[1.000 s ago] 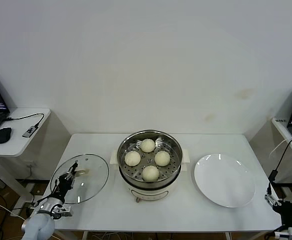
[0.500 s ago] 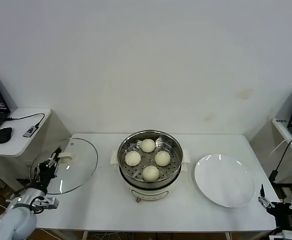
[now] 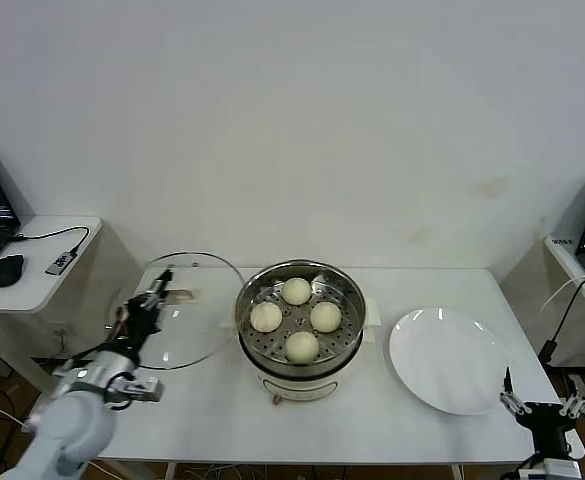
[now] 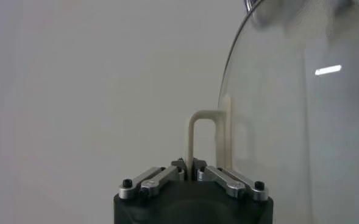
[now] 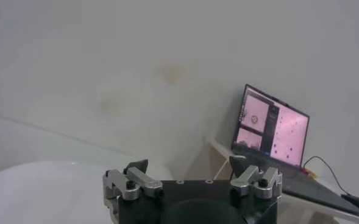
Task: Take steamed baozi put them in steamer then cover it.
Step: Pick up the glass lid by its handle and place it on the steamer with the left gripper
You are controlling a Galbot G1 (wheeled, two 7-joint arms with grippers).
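Left gripper: you had it clamped on the handle of the cover, raised and tilted above the table, just left of the steamer.
Steamed baozi: you saw four sitting on the perforated tray inside the steamer.
Right gripper: you kept it low off the table's front right corner, fingers apart, holding nothing.
Plate: it lay right of the steamer.

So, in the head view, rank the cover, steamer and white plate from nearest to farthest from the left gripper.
1. cover: its handle is clamped in the left gripper, table's left.
2. steamer: centre.
3. white plate: right side.
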